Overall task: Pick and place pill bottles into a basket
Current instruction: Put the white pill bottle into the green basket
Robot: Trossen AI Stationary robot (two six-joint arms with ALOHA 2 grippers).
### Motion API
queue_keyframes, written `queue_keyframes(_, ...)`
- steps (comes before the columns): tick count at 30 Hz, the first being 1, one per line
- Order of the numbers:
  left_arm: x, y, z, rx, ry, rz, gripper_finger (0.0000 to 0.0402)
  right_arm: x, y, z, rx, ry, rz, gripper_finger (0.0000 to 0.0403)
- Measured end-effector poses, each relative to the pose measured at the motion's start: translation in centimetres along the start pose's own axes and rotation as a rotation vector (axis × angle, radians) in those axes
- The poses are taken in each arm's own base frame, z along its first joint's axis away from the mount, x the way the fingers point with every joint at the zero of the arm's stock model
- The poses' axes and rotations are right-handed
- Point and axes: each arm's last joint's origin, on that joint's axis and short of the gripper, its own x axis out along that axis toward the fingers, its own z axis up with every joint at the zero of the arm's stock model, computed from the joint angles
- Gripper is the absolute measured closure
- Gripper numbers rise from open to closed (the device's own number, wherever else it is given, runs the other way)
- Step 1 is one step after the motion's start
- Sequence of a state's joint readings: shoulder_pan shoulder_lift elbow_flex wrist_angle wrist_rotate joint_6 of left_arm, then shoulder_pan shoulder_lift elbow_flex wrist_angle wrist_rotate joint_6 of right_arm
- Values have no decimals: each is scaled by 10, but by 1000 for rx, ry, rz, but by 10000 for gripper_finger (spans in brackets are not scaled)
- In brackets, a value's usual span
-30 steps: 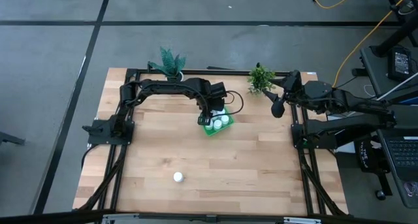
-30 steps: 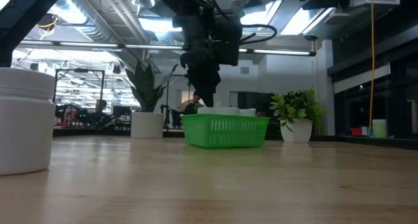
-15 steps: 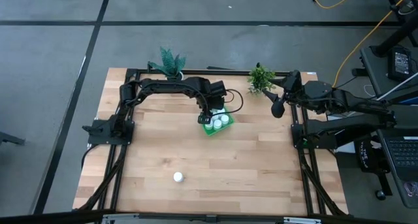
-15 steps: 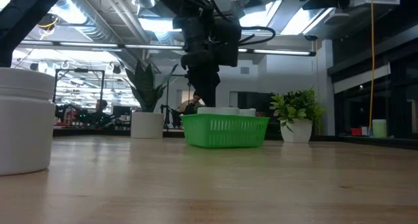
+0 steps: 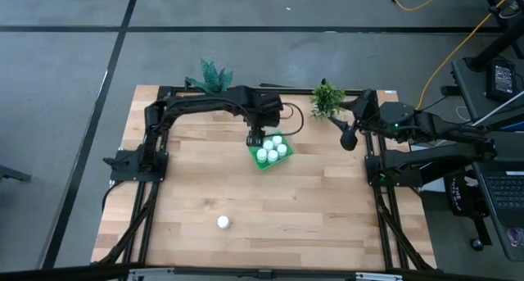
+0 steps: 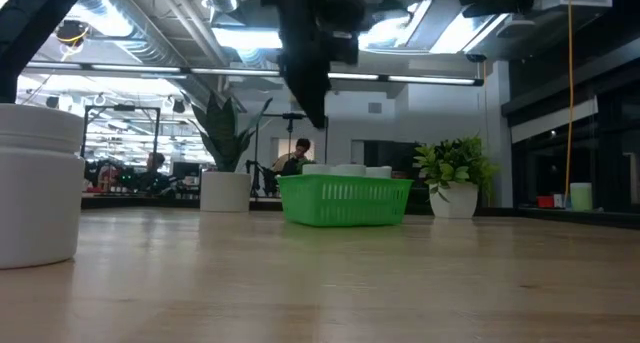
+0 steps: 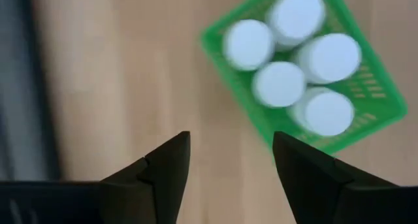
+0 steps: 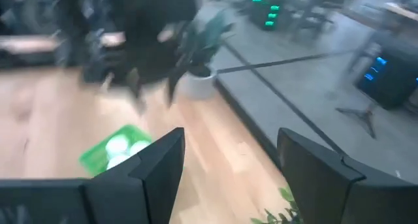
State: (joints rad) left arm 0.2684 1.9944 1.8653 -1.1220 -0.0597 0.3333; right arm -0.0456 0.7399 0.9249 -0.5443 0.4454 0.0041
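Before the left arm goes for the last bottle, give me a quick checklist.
1. Left gripper open and holding nothing: ok.
2. Left gripper above the basket, clear of it: ok.
3. Five bottles upright inside the basket: ok.
4. Last bottle upright near the table's front edge, nothing beside it: ok.
5. Right gripper over the table's back right part, out of the path: ok.
6. Room for a sixth bottle in the basket: cannot tell.

Robotics lab: ceiling strip lights (image 6: pixel 250 38), equipment racks (image 6: pixel 120 133), laptop (image 5: pixel 503 191), orange cable (image 5: pixel 458 43).
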Motion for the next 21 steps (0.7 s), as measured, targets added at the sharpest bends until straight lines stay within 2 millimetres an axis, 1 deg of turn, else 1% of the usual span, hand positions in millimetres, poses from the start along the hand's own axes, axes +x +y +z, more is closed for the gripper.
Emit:
queue_keyframes(3, -31, 3, -2, -89, -34, 61, 188, 4, 9, -2, -87, 24, 109, 157)
queue_keyframes(5, -51, 3, -9, -162, -44, 91, 188, 8, 17, -1, -133, 23, 167, 157)
queue_keyframes(9, -95, -4, -26, -303, -86, 154, 188, 20, 32, 4, -204, -15, 212, 157)
queue_keyframes(11, -118, -10, -35, -373, -126, 186, 188, 29, 40, 9, -206, -61, 220, 157)
queue_keyframes(15, -159, -27, -56, -485, -199, 215, 188, 44, 55, 21, -220, -179, 299, 157)
queue_keyframes(18, -187, -42, -72, -545, -272, 235, 187, 57, 67, 31, -239, -182, 361, 151)
queue_keyframes(21, -210, -55, -87, -596, -341, 256, 187, 69, 77, 48, -247, -173, 418, 126)
